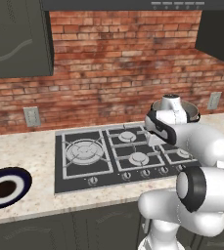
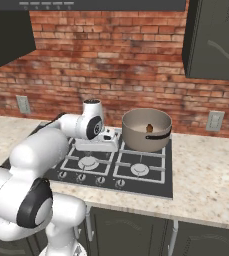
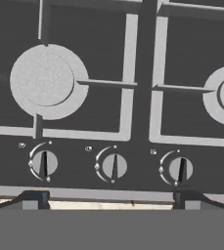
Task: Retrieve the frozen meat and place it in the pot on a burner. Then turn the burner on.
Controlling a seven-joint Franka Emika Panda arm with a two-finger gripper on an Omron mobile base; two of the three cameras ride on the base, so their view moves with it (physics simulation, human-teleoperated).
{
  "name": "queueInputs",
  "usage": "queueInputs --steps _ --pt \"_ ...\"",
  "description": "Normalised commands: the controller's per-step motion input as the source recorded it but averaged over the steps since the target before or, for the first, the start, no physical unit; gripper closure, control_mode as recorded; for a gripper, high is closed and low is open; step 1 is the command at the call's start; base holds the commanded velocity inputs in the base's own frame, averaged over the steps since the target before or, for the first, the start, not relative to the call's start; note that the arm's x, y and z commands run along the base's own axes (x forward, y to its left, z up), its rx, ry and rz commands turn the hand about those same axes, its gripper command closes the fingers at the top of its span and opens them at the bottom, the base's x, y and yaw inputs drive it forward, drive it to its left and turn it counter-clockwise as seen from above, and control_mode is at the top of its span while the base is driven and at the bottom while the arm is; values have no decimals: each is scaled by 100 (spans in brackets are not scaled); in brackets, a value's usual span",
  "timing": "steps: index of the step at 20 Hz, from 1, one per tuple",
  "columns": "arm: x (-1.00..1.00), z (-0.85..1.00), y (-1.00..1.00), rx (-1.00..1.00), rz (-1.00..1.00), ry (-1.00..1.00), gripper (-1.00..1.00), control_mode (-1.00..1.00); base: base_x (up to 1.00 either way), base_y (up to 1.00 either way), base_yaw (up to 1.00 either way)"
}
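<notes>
**Meat in the pot, hand poised above the burner knobs**

Brick-walled kitchen with a pale stone counter (image 1: 30, 146) carrying a black gas stove (image 1: 84, 168). White robot arm reaching forward over the stove's front half, hand pointed downward.

Wide grey metal pot (image 2: 147, 131) sitting on the back right burner, straight-sided, tan-grey inside, one dark side handle showing at its front. Inside, against the far wall, the frozen meat (image 2: 149, 128): a tiny reddish-brown chunk, too small to make out its shape or edge. Placing step judged finished.

Blue-and-white plate (image 1: 5, 188) with a dark round centre, lying on the counter well to the left of the stove.

Gripper (image 3: 111, 197) hanging above the stove's front edge, fingers wide apart, holding nothing. Directly beyond the fingertips in the hand view, a row of three knobs (image 3: 114, 166), pointers all near upright, apparently off.

Key relation for the coming move: pot behind and to the right of the hand, so the matching knob probably towards the right of the row; markings beside the knobs too small to read, so which one serves that burner cannot be told.
</notes>
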Motion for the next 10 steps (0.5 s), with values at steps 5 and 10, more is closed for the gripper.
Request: queueInputs --steps 5,10 --pt "7 -28 0 5 0 -4 -100 -100 0 0 0" --pt "0 -46 0 0 -4 0 -100 -100 0 0 0"
